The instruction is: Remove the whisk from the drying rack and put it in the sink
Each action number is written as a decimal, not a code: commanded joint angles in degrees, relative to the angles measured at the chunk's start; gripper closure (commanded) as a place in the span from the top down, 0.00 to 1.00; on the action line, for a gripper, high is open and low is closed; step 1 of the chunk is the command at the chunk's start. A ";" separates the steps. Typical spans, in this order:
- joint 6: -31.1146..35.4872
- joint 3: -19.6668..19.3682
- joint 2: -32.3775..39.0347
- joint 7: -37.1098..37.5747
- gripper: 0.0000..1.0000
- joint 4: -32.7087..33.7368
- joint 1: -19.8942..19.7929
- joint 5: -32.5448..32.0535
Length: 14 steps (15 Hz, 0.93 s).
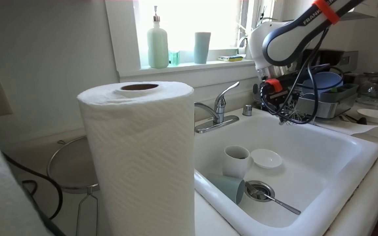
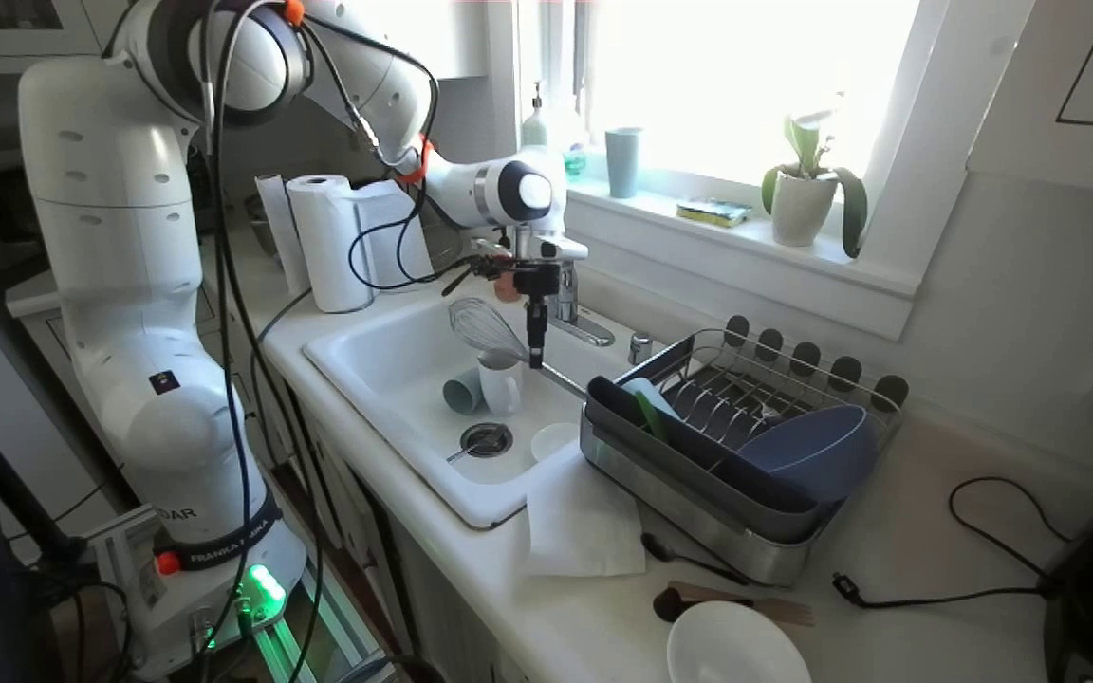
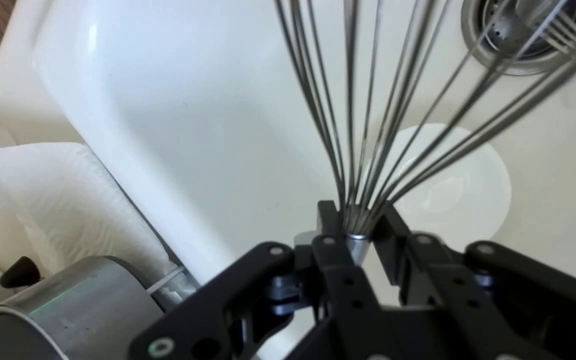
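Black gripper (image 3: 359, 225), one, clamped on the neck of one wire whisk (image 2: 492, 330). Long axis slantwise through the grip: loops out over the sink (image 1: 310, 154), handle toward the drying rack (image 2: 689, 507), its end seemingly near the rack's corner. We judge the next move turns on that handle swinging clear of the rack before any lowering. In the sink we count: white cup (image 1: 234, 167), one, upright; blue-green cup (image 1: 225, 188), one, on its side; small dish (image 1: 266, 158), one; drain (image 1: 267, 187), one, at least one fork (image 1: 284, 204) across it. In the rack: blue bowl (image 2: 820, 453), one
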 commanded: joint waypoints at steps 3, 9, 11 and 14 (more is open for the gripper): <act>10.46 0.01 1.16 3.56 0.06 -6.89 0.80 -6.47; 23.40 -1.52 5.33 9.03 0.06 -11.11 2.59 -18.71; 26.66 -1.80 6.74 11.32 0.06 -11.73 3.19 -23.00; 30.05 -2.68 8.87 15.99 0.06 -12.30 4.34 -30.34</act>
